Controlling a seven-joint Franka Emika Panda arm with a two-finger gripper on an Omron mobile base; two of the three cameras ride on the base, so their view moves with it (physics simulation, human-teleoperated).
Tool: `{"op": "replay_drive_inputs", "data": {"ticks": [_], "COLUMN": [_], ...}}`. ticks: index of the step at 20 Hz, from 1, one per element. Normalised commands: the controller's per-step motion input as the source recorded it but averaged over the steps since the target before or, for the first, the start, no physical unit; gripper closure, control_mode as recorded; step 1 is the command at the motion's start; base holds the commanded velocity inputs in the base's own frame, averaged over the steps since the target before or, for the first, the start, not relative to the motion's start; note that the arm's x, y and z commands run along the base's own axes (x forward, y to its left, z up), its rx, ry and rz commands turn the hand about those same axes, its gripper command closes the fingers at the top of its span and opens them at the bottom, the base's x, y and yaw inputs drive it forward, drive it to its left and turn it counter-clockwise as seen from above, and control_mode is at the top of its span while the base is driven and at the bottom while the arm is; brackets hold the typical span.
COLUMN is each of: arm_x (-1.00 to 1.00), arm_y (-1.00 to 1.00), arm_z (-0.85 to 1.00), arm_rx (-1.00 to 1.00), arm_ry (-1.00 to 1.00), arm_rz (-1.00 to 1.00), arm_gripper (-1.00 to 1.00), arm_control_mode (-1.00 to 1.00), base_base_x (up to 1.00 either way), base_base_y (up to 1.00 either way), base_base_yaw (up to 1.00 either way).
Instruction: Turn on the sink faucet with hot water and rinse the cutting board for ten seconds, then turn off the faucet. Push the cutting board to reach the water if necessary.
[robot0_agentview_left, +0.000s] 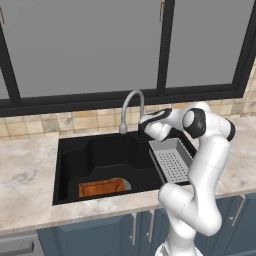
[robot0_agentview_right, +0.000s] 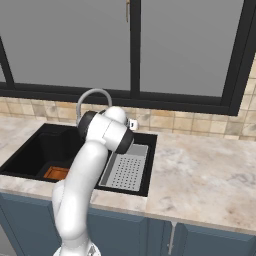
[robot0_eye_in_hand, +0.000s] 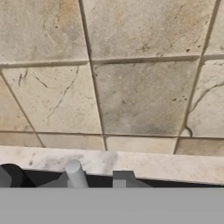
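A: What are the jaws doing?

B: The gripper (robot0_agentview_left: 142, 125) is sitting low beside the sink faucet (robot0_agentview_left: 133, 107), near its base at the back edge of the sink (robot0_agentview_left: 70, 165). I cannot tell whether the jaws are released or clenched. In the hand view two grey stubs are rising at the bottom edge, with tan wall tiles (robot0_eye_in_hand: 140, 94) beyond, and the faucet's grey handle is sitting between the tips.

A: Where is the cutting board?

B: The cutting board (robot0_agentview_left: 101, 187) is lying flat on the basin floor, close to the front edge and towards the sink's front left corner. It is well apart from the spout's mouth, which is hanging over the back of the basin.

A: How far along is the task looking?

B: No water is showing under the spout, so my judgement is that the faucet is not running now. Whether the rinsing is still ahead or already done, these pictures are not telling me. If it is ahead, the board is probably needing a push towards the back of the basin.

A: And the counts?

B: I am counting one faucet, one cutting board, one black sink and one robot arm. One grey perforated tray (robot0_agentview_left: 173, 163) is resting across the sink's right side. The marble counter (robot0_agentview_right: 200, 170) is carrying the sink.
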Motion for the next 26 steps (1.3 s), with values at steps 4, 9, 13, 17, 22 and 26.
{"op": "replay_drive_inputs", "data": {"ticks": [4,9,13,17,22,26], "arm_x": [0.0,0.0,0.0,0.0,0.0,-0.05], "arm_y": [-0.49,-0.49,-0.49,-0.51,-0.56,-0.54], "arm_z": [0.0,0.0,0.0,0.0,0.0,0.0], "arm_rx": [0.0,0.0,0.0,0.0,0.0,0.0], "arm_ry": [0.0,0.0,0.0,0.0,0.0,0.0], "arm_rz": [0.0,0.0,0.0,0.0,0.0,0.0], "arm_gripper": [1.0,1.0,1.0,1.0,1.0,1.0], "arm_control_mode": [-1.0,-1.0,-1.0,-1.0,-1.0,-1.0], "base_base_x": [0.0,0.0,0.0,0.0,0.0,0.0], "base_base_y": [0.0,0.0,0.0,0.0,0.0,0.0], "base_base_yaw": [0.0,0.0,0.0,0.0,0.0,0.0]}}
